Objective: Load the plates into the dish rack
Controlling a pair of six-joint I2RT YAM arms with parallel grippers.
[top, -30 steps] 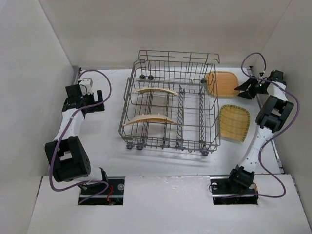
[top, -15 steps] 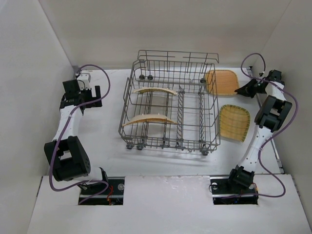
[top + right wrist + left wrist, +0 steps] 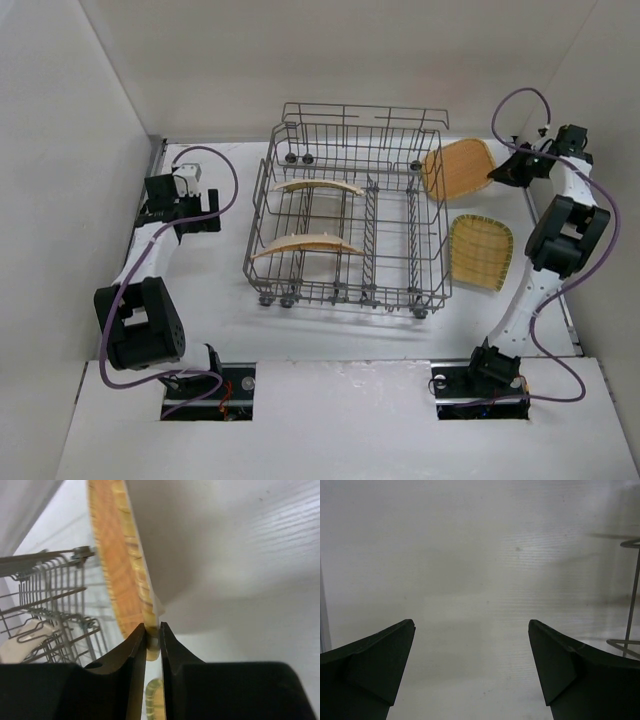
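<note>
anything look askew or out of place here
Only the far plate right of the dish rack: it sits tilted, one edge pinched in the right tool. That looks like a pickup, not a fault. Nothing spilled or damaged shows.

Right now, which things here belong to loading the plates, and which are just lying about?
Job: dish rack; rear racked plate; front racked plate; held plate, pinched in the right fingers; loose plate flat on the table beside the rack.
Just about: purple cables; left fingers, open, holding nothing.
</note>
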